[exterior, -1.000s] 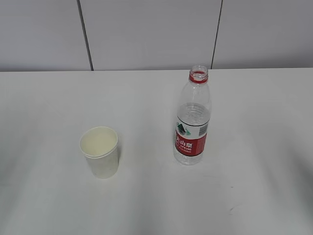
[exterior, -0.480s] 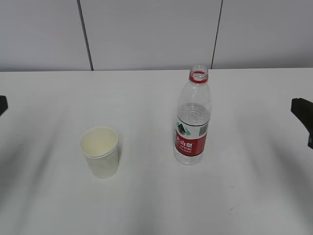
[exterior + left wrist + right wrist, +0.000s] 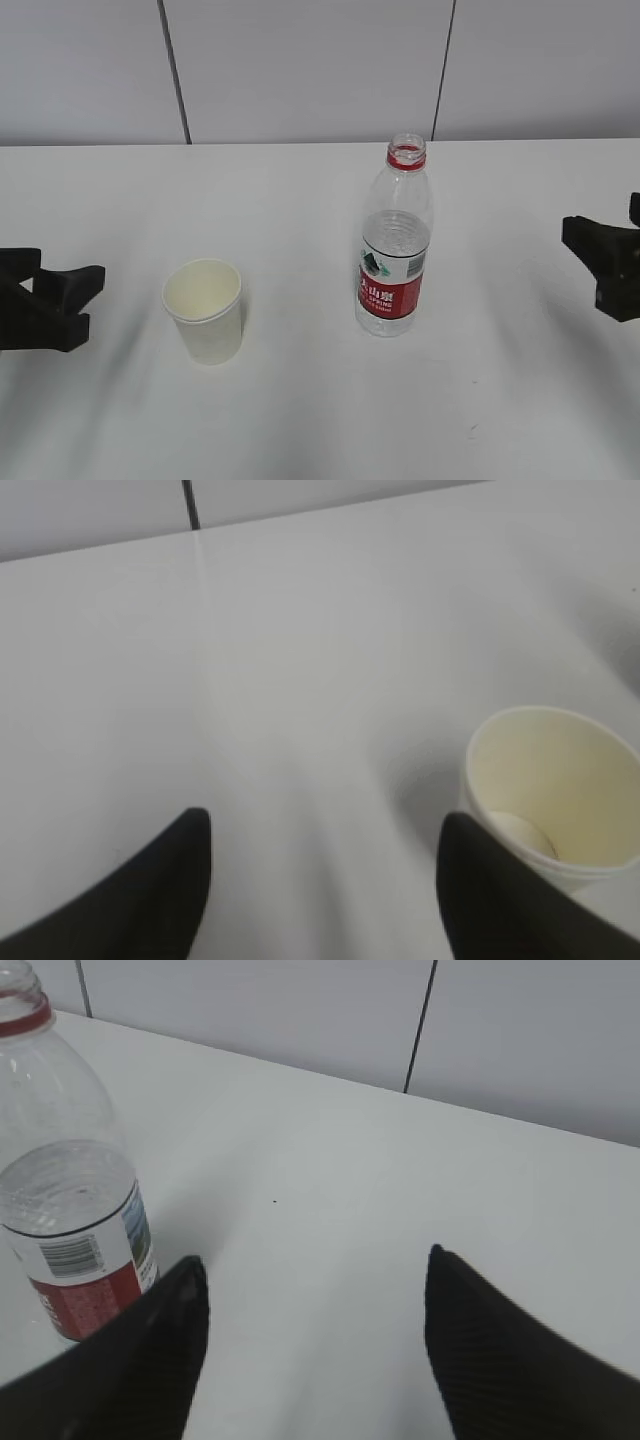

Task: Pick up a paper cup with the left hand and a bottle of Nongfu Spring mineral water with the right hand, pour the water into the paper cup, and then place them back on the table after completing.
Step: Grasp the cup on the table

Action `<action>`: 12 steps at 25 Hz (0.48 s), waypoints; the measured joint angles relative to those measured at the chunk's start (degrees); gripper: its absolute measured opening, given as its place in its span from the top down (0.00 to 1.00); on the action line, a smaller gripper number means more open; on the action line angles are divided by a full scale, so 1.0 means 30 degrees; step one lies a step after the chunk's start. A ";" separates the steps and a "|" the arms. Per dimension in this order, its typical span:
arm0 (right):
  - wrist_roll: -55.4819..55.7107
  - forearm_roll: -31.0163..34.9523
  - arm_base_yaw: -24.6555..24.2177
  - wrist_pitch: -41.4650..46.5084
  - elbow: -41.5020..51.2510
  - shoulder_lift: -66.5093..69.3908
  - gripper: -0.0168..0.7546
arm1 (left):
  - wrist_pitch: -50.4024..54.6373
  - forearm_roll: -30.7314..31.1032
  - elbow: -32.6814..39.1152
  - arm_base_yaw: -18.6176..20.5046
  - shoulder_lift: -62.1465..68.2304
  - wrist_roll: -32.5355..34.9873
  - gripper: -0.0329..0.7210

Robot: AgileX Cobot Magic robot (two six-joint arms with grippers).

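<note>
A cream paper cup stands upright and empty on the white table, left of centre. It also shows in the left wrist view at the right. An uncapped clear water bottle with a red label stands right of centre, about half full. It shows at the left of the right wrist view. My left gripper is open and empty, left of the cup; in its wrist view the cup is beside the right finger. My right gripper is open and empty, well right of the bottle, as its wrist view shows.
A grey panelled wall runs along the table's far edge. Nothing else stands on the table.
Both grippers have come into the exterior view from the sides, the left toward the cup and the right toward the bottle. Cup and bottle have not moved.
</note>
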 joint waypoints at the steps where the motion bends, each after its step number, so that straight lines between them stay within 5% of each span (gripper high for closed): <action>1: 0.0237 -0.0143 0.0000 -0.0105 0.0000 0.0124 0.32 | -0.0157 0.0000 0.0000 -0.0189 0.0351 0.0000 0.36; 12: 0.0922 -0.2689 0.0000 -0.2478 0.0000 0.2227 0.32 | -0.2442 0.0119 0.0266 -0.1379 0.2414 0.0000 0.36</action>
